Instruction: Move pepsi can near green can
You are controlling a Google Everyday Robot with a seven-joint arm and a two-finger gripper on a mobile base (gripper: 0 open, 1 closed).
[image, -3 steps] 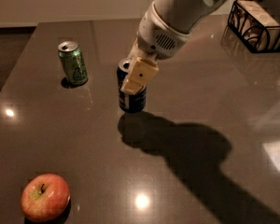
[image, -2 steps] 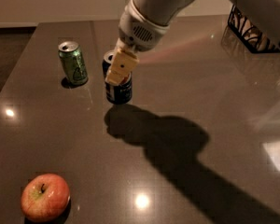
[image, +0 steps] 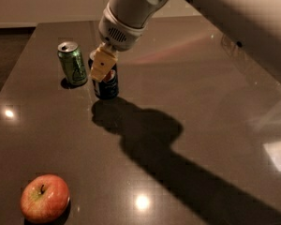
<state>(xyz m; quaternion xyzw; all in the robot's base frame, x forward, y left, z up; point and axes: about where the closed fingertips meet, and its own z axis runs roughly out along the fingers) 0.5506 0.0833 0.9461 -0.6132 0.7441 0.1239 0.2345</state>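
Observation:
The pepsi can [image: 107,84], dark blue with a red and white logo, is held upright a little above the dark table just right of the green can [image: 72,63]. A narrow gap separates the two cans. The green can is upright with a pale triangular emblem and a silver top. My gripper [image: 102,64] comes down from the upper right and is shut on the pepsi can's upper part. Its yellowish finger [image: 103,62] covers the can's top and front.
A red apple [image: 45,198] lies at the table's front left. The dark table [image: 187,107] stretches to the right and front, with the arm's shadow across it. The table's left edge runs to the left of the green can.
My gripper has carried the pepsi can to the left, from well right of the green can to right beside it. The green can and apple have not moved.

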